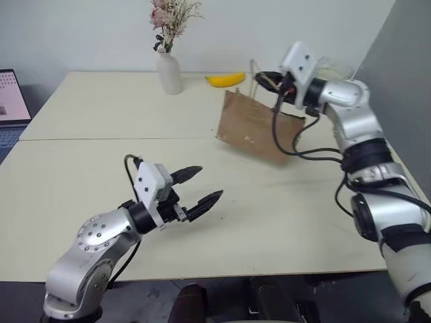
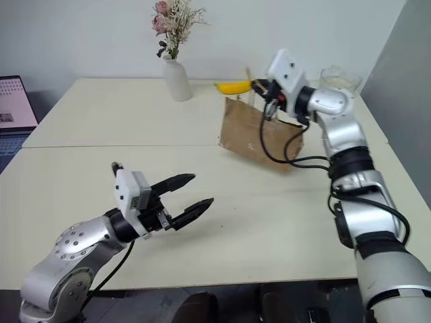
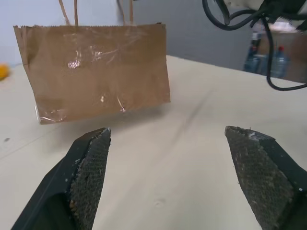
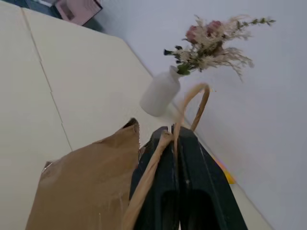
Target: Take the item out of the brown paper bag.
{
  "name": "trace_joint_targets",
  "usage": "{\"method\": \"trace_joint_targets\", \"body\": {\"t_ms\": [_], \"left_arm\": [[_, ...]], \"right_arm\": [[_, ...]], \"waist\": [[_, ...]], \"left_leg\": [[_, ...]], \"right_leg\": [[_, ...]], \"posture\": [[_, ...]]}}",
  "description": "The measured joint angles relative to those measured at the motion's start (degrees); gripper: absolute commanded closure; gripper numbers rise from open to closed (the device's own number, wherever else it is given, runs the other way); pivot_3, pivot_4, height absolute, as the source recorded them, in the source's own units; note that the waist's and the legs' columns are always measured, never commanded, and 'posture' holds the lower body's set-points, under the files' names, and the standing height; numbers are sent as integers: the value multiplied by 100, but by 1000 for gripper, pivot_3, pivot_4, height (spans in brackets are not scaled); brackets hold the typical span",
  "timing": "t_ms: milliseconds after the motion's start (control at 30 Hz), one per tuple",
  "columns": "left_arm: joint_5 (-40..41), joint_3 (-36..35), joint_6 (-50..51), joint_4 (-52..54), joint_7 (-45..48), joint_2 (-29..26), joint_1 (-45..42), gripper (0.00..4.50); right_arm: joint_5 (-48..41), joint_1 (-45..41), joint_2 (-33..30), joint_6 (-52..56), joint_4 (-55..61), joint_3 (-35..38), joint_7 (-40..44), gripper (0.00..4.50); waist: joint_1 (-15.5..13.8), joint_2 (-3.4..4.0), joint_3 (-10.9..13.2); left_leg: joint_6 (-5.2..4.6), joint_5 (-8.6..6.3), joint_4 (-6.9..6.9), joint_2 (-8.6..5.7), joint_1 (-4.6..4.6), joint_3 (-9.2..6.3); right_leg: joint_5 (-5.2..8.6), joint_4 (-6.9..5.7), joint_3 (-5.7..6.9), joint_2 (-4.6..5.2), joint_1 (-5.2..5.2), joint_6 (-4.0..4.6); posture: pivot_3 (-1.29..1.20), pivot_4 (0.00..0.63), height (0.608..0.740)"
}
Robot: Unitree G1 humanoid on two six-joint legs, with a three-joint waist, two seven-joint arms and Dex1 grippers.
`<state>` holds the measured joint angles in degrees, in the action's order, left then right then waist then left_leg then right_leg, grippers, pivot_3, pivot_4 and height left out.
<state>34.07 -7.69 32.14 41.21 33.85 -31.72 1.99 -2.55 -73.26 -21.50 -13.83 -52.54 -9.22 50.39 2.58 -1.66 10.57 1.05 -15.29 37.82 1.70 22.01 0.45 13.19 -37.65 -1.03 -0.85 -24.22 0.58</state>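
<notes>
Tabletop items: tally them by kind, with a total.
Brown paper bag: 1
Banana: 1
White vase of dried flowers: 1
Laptop: 1
Clear glass bowl: 1
Total: 5

Brown, creased paper bag (image 1: 259, 126) with tan cord handles (image 4: 192, 108). Yellow banana (image 1: 225, 80) behind. White vase (image 1: 169, 73) holding pale pink and cream dried flowers (image 1: 172, 15). Cream, unpatterned surface (image 1: 101, 168). Black fingers on left hand (image 1: 199, 188) and right hand (image 4: 178, 139), under white housings, silver arms.
</notes>
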Motion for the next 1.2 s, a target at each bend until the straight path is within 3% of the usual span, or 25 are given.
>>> {"method": "trace_joint_targets", "body": {"t_ms": [300, 833, 1200], "left_arm": [[-181, -398, -119, 571, -594, 142, 1242, 512], [-575, -129, -401, 628, -746, 197, 1365, 512], [-630, -121, -422, 616, -695, 195, 1287, 512]], "right_arm": [[496, -593, 1120, -1570, -1588, -174, 507, 4476], [1340, -848, 1275, -2721, -1994, -464, 644, 4476], [1153, -1007, 1415, -2291, -2166, -43, 642, 4476]], "waist": [[-91, 5, 3], [-80, 7, 4], [-79, 7, 4]], "left_leg": [[0, 0, 2, -1, -3, -6], [1, 0, 2, 0, -12, -7], [1, 0, 2, 1, -12, -10]], "right_leg": [[3, -7, 7, 7, 1, 8], [18, -26, 9, 6, 1, 36], [16, -30, 12, 6, 0, 32]], "posture": [[0, 150, 740], [0, 150, 740], [0, 150, 740]]}}
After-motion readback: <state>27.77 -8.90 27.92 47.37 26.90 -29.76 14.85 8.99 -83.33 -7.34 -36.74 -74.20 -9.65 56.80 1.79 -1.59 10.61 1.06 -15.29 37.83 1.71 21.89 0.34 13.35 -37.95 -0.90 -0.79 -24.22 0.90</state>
